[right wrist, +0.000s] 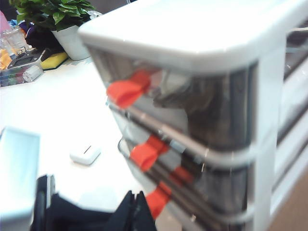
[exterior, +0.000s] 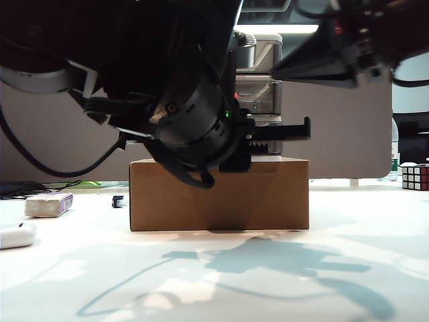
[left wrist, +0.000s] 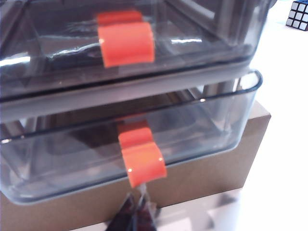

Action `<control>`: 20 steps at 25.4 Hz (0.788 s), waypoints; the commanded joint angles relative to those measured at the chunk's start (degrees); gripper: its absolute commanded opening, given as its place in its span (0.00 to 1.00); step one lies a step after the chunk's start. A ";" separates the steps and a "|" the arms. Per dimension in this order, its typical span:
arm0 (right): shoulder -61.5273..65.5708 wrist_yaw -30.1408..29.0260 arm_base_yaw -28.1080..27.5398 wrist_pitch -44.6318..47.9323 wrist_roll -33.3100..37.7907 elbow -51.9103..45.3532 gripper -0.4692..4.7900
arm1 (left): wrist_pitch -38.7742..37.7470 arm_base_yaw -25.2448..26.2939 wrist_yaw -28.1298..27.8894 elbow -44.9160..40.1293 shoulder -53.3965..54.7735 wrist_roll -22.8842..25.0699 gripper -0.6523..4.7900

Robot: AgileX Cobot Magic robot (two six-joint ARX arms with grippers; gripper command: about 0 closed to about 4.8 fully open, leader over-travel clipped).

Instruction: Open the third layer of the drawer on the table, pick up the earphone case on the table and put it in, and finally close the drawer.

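Observation:
The drawer, white-framed with smoky grey tiers, stands on a brown cardboard box. In the left wrist view its third layer juts out past the tier above. My left gripper is shut, its tips just under that layer's orange-red handle; whether they touch it I cannot tell. My right gripper is shut and empty, hanging beside the drawer's front at the height of the upper tiers. The white earphone case lies on the table, at the far left in the exterior view.
A whitish block with a purple edge and a small black object lie left of the box. A Rubik's cube sits at the far right. A potted plant stands beyond the case. The left arm hides most of the drawer.

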 commanded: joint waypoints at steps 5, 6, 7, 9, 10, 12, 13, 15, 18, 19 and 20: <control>2.03 -0.90 0.00 1.29 -1.92 2.40 0.08 | 3.72 0.11 -0.02 0.22 -0.24 -0.15 0.37; 2.08 -0.90 0.00 1.36 -1.92 2.40 0.08 | 4.63 0.20 -0.02 0.22 -0.24 -0.15 0.37; 2.10 -0.90 0.00 1.33 -1.90 2.40 0.08 | 5.05 0.28 0.00 0.22 -0.24 -0.15 0.37; 2.08 -0.90 0.00 1.42 -1.92 2.40 0.08 | 5.97 0.85 0.20 0.22 -0.24 -0.17 0.37; 2.08 -0.90 0.00 1.46 -1.90 2.40 0.08 | 6.14 0.96 1.16 0.22 -0.24 -0.20 0.37; 2.08 -0.90 0.00 1.49 -1.92 2.40 0.08 | 6.82 1.77 3.37 0.28 -0.24 -0.26 0.37; 2.08 -0.90 0.00 1.46 -1.97 2.40 0.08 | 7.02 2.10 4.24 0.28 -0.24 -0.37 0.36; 2.08 -0.92 0.00 1.46 -1.97 2.40 0.08 | 7.43 2.67 5.44 0.31 -0.24 -0.74 0.36; 2.08 -0.94 0.00 1.46 -1.97 2.40 0.08 | 7.43 3.41 5.62 0.61 -0.22 -1.49 0.36; 2.08 -0.94 0.00 1.44 -1.97 2.40 0.08 | 7.43 3.48 5.60 0.66 -0.22 -1.49 0.36; 2.08 -0.94 0.00 1.46 -1.97 2.40 0.08 | 7.43 3.54 5.62 0.66 -0.22 -1.49 0.36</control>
